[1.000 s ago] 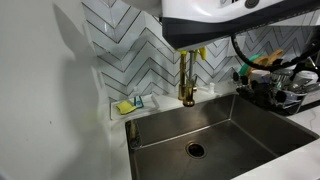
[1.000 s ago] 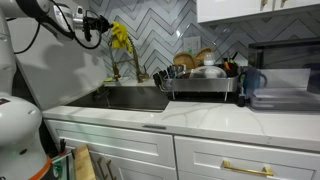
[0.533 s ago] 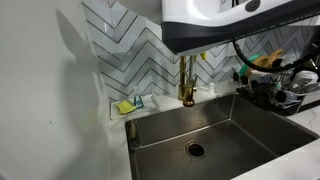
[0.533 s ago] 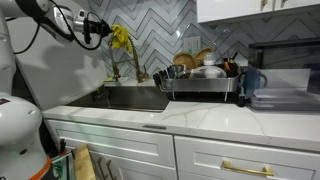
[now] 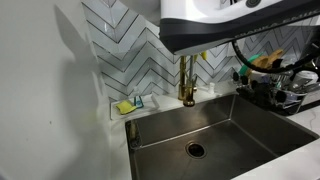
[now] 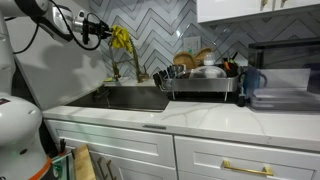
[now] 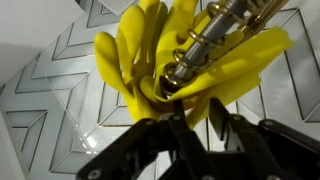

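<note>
Close quarters up high: herringbone tile backsplash [image 7: 60, 100] right behind, white side wall [image 5: 50, 90] near on one flank, upper cabinet [image 6: 260, 8] overhead further along. Open room mostly downward, over the steel sink [image 5: 240, 130], bare down to the drain [image 5: 195, 150], and outward past the countertop [image 6: 210, 118] edge. Side by side along that counter, a loaded dish rack [image 6: 200, 82] and a dark blue jug [image 6: 250, 82]. At the sink's back corner, a yellow sponge [image 5: 124, 106] on the ledge, near the foot of the brass faucet [image 5: 187, 80]. Draped over the faucet's coiled spring neck, at its very top, a yellow rubber glove [image 7: 140, 60], bunched around the coil and drooping on both sides. Level with it, the gripper [image 7: 205, 125], entering from the bottom of the wrist view and aimed at the backsplash; in an exterior view, seen just beside the hanging glove [image 6: 121, 38], far above the basin. Dark fingers [image 7: 183, 135] parted a little, with a narrow gap between, not pressed together. Lowest yellow fold right at the fingertips, at the mouth of that gap. Pinched, brushed or just clear of the pads: impossible to tell from here.
</note>
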You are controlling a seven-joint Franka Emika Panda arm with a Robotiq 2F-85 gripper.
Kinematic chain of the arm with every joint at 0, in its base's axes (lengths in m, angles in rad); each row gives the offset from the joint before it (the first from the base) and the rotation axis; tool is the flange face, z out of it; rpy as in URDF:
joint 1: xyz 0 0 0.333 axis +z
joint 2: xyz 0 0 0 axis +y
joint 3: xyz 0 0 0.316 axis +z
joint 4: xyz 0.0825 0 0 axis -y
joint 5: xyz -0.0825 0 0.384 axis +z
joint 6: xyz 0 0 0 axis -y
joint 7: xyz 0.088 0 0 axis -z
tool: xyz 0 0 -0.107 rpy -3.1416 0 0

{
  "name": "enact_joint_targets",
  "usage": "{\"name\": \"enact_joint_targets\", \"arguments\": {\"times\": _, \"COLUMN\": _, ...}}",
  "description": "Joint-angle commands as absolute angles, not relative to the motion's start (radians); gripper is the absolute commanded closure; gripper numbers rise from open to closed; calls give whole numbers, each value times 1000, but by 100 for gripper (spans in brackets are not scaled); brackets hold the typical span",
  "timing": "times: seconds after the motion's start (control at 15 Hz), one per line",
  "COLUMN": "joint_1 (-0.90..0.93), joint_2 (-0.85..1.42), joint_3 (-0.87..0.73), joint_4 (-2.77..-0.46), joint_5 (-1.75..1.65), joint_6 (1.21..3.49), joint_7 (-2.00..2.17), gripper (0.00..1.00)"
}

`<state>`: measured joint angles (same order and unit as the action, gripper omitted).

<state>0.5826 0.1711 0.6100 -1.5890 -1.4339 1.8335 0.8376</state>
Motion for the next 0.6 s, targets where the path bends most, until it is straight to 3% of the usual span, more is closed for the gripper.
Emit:
{"name": "enact_joint_targets", "arguments": {"times": 0.0, "joint_1": 595, "joint_2": 144, "joint_3": 591, "joint_4": -1600, "joint_5": -1392, "joint_6": 1861, "joint_7": 851, "gripper": 35}}
{"name": "enact_joint_targets", "arguments": {"times": 0.27, "joint_1": 598, "joint_2": 145, "joint_3": 595, "joint_4": -1582, "joint_5": -1339, "joint_6": 1873, "joint_7": 863, "gripper": 4}}
{"name": "enact_joint_targets", "arguments": {"times": 0.53, "joint_1": 607, "joint_2": 153, "joint_3": 598, "joint_4": -1562, "joint_5": -1230, "joint_6": 1893, "joint_7": 859, "gripper": 0}}
